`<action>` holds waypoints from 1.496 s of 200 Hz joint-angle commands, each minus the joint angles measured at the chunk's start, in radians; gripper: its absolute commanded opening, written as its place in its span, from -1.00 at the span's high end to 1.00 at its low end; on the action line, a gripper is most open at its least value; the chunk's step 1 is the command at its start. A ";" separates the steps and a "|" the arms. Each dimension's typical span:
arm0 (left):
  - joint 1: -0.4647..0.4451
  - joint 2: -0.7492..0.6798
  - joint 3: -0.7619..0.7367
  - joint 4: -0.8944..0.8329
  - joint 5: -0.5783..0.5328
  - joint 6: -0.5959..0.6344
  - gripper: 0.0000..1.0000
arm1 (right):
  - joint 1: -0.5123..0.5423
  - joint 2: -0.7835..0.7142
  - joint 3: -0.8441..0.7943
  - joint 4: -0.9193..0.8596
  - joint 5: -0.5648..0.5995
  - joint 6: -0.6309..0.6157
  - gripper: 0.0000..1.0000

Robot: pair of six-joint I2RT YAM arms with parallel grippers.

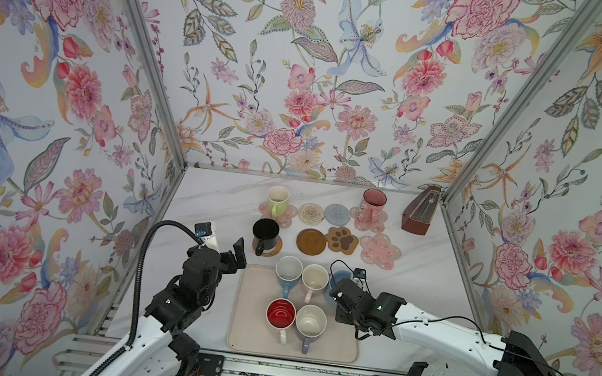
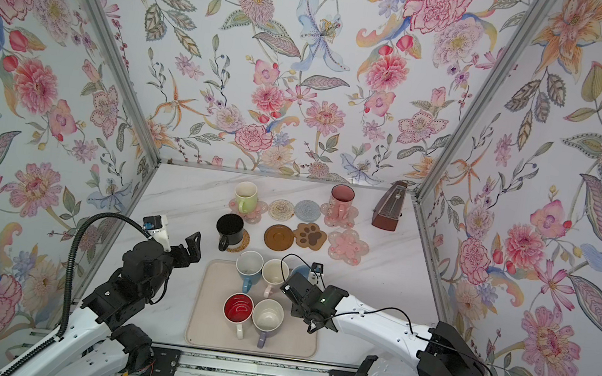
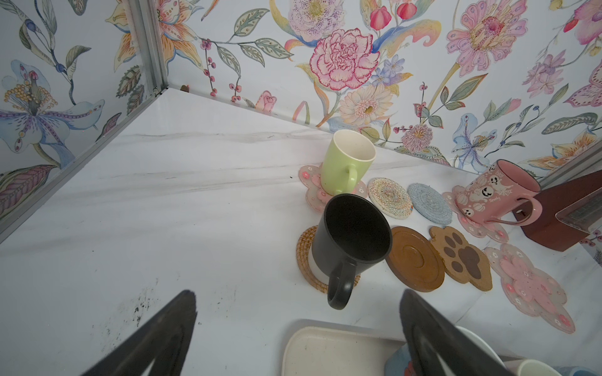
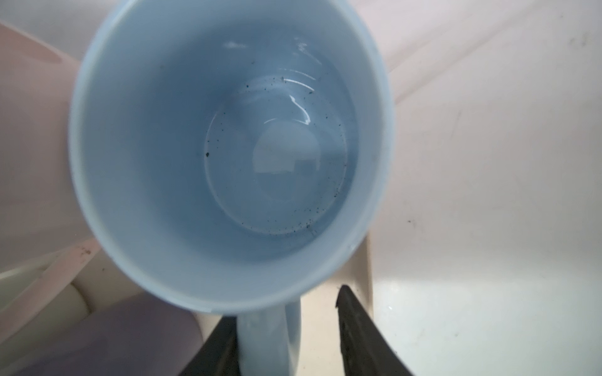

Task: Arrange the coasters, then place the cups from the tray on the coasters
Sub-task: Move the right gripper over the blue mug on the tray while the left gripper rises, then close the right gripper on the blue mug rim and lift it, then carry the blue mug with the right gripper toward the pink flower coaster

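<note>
The beige tray (image 1: 248, 332) holds a blue mug (image 1: 289, 268), a cream mug (image 1: 315, 278), a red-inside mug (image 1: 281, 313), a lavender mug (image 1: 310, 321) and a light blue mug (image 4: 228, 146). My right gripper (image 4: 285, 306) straddles the light blue mug's handle (image 4: 270, 338); one finger touches it and a gap shows at the other. Behind the tray, the light green cup (image 1: 277, 199), black cup (image 1: 266, 232) and pink patterned cup (image 1: 373, 204) stand on coasters. My left gripper (image 3: 298, 294) hangs open and empty near the tray's far left corner.
Bare coasters lie in two rows: beige woven (image 1: 310, 214), grey-blue woven (image 1: 337, 214), brown disc (image 1: 311, 241), paw shape (image 1: 342, 239) and a pink flower (image 1: 380, 250). A brown metronome (image 1: 420, 212) stands at the back right. Flowered walls close in three sides.
</note>
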 commanded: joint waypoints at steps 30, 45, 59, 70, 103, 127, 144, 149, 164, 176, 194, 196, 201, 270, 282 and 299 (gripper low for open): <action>0.013 -0.005 -0.008 0.002 -0.006 -0.014 -0.98 | -0.029 0.026 -0.022 0.032 0.001 -0.048 0.24; 0.013 -0.004 -0.006 0.003 -0.005 -0.014 -0.98 | -0.033 0.036 -0.021 0.039 -0.001 -0.053 0.28; 0.013 -0.002 -0.004 0.002 -0.006 -0.013 -0.98 | -0.034 0.044 -0.021 0.048 -0.006 -0.058 0.32; 0.014 -0.002 -0.003 0.003 -0.006 -0.013 -0.98 | -0.036 0.051 -0.023 0.056 -0.013 -0.060 0.36; 0.013 -0.005 -0.004 0.002 -0.006 -0.014 -0.98 | -0.036 0.074 -0.022 0.067 -0.023 -0.068 0.55; 0.015 -0.008 -0.004 -0.002 -0.006 -0.015 -0.98 | -0.035 0.074 -0.018 0.067 -0.027 -0.075 0.69; 0.016 -0.011 -0.006 -0.003 -0.006 -0.016 -0.98 | -0.034 0.065 -0.019 0.067 -0.030 -0.079 0.78; 0.016 -0.011 -0.007 -0.004 -0.006 -0.018 -0.98 | -0.035 0.061 -0.018 0.066 -0.031 -0.080 0.82; 0.016 -0.014 -0.009 -0.006 -0.009 -0.020 -0.98 | -0.035 0.046 -0.010 0.055 -0.034 -0.084 0.93; 0.015 -0.016 -0.009 -0.008 -0.011 -0.024 -0.98 | -0.034 0.031 0.009 0.038 -0.028 -0.091 1.00; 0.015 -0.018 -0.010 -0.011 -0.013 -0.028 -0.98 | -0.039 0.002 0.041 -0.006 -0.005 -0.105 1.00; 0.015 -0.018 -0.011 -0.010 -0.013 -0.028 -0.98 | -0.039 -0.002 0.044 -0.010 -0.002 -0.107 1.00; 0.015 -0.018 -0.010 -0.013 -0.013 -0.031 -0.98 | -0.046 -0.014 0.052 -0.018 -0.001 -0.110 1.00; 0.017 -0.037 -0.016 -0.028 -0.013 -0.044 -0.98 | -0.305 -0.181 0.148 -0.109 -0.007 -0.278 1.00; 0.016 -0.038 -0.016 -0.028 -0.013 -0.047 -0.98 | -0.374 -0.199 0.163 -0.108 -0.013 -0.318 1.00; 0.016 -0.036 -0.016 -0.028 -0.012 -0.048 -0.98 | -0.459 -0.206 0.190 -0.107 -0.029 -0.373 1.00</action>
